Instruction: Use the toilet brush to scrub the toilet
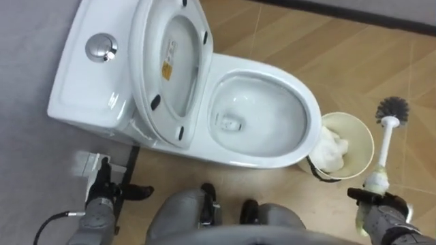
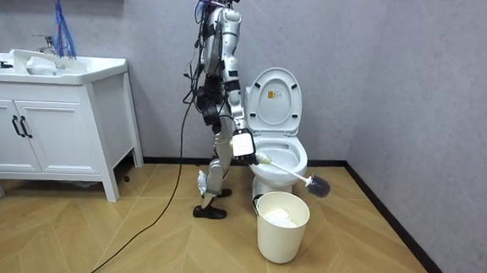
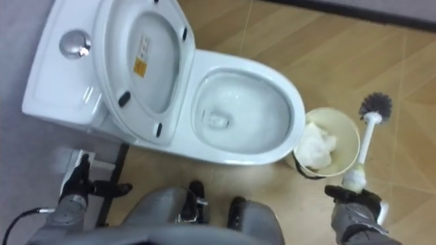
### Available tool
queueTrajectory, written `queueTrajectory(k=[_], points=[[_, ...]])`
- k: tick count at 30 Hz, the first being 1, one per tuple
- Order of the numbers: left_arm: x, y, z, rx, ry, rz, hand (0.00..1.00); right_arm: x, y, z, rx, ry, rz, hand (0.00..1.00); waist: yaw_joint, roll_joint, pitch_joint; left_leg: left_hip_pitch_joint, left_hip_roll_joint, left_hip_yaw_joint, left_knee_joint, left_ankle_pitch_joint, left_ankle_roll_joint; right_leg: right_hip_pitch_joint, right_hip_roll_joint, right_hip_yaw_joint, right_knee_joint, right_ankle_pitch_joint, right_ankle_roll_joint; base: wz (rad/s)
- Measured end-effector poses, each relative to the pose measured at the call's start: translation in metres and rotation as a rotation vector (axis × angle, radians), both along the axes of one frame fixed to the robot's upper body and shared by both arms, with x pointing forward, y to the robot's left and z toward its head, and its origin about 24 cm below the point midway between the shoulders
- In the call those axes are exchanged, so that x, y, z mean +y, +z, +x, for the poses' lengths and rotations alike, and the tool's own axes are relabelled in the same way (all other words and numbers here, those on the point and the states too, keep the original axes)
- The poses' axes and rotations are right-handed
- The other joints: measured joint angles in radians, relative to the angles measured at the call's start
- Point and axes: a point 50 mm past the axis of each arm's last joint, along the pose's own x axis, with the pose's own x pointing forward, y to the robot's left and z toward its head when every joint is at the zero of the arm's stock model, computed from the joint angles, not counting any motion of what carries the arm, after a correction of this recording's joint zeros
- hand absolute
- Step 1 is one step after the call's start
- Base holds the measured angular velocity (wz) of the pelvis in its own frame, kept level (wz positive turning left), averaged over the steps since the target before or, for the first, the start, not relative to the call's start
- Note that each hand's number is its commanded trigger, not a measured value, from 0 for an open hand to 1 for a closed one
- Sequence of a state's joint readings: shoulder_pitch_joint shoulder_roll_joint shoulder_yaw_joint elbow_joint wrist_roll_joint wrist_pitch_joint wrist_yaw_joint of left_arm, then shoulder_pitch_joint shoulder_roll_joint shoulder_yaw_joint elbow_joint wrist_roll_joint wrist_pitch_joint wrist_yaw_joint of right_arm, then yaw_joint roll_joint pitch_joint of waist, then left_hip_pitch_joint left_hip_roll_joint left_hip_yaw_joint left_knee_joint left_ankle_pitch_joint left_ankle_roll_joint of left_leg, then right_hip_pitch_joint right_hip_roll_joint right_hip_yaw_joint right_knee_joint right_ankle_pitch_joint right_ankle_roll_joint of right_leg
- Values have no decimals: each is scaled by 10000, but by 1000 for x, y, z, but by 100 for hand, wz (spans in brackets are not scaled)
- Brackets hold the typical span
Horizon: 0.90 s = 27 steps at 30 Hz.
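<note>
The robot stands upright close beside the toilet [image 1: 208, 146], on the room view's left of it, with the wood floor [image 1: 286, 34] under it. The seat and lid [image 1: 170, 61] are raised against the tank, and the round flush button [image 1: 101, 47] sits on top of the tank. The bowl [image 1: 312, 117] is open, with some water at the bottom.

The right hand [image 1: 383, 212] shows at the lower right of the eye views. Its fingers are curled around the lower end of the toilet brush [image 1: 385, 139], so it grips the brush firmly. The brush points away from the robot; its white handle passes just beside the far rim of the bin [image 1: 366, 133], and the dark bristle head [image 1: 392, 107] is over the floor beyond the bin — not in the bowl. In the room view the head hangs a little above the floor, on the right of the bin and apart from it.

The bin stands on the floor just beside the front of the bowl, and white crumpled paper [image 1: 334, 151] lies in it.

The left hand [image 1: 103, 192] is at the lower left, near the tank's side, holding nothing — its fingers look rather straight. A white washbasin cabinet [image 2: 49, 133] stands well apart, at the room view's left.
</note>
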State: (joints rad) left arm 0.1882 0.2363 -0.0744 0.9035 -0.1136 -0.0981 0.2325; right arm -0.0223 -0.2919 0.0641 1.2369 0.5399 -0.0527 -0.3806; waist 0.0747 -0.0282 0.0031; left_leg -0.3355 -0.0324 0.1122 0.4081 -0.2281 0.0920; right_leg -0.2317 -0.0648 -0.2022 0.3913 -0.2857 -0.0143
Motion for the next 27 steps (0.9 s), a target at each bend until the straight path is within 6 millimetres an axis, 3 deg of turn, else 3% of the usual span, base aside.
queueTrajectory(k=[4,16,23,27], points=[[8,1,-17,200,283,265,0,8,-2,-3,155,929,-138,100,3,-62,-8,672,-12,-218,-375,44,-72,989,141,-293,-868,286,23,10],[7,-2,-58,981,632,755,0,25,1,7,690,5443,-1317,100,331,2,57,1886,-193,-700,-822,19,-130,2522,126,-961,-1558,330,41,12],[10,10,-61,737,-181,2500,0,40,1,5,827,7344,-1858,100,481,63,23,1948,-223,-975,-695,44,-178,2809,148,-1300,-1713,333,35,13],[7,28,-43,-666,-274,3336,0,45,-5,-13,1520,8271,-1669,100,651,81,-6,1935,-320,-1168,-700,91,-200,2844,128,-1313,-1711,301,37,10]])
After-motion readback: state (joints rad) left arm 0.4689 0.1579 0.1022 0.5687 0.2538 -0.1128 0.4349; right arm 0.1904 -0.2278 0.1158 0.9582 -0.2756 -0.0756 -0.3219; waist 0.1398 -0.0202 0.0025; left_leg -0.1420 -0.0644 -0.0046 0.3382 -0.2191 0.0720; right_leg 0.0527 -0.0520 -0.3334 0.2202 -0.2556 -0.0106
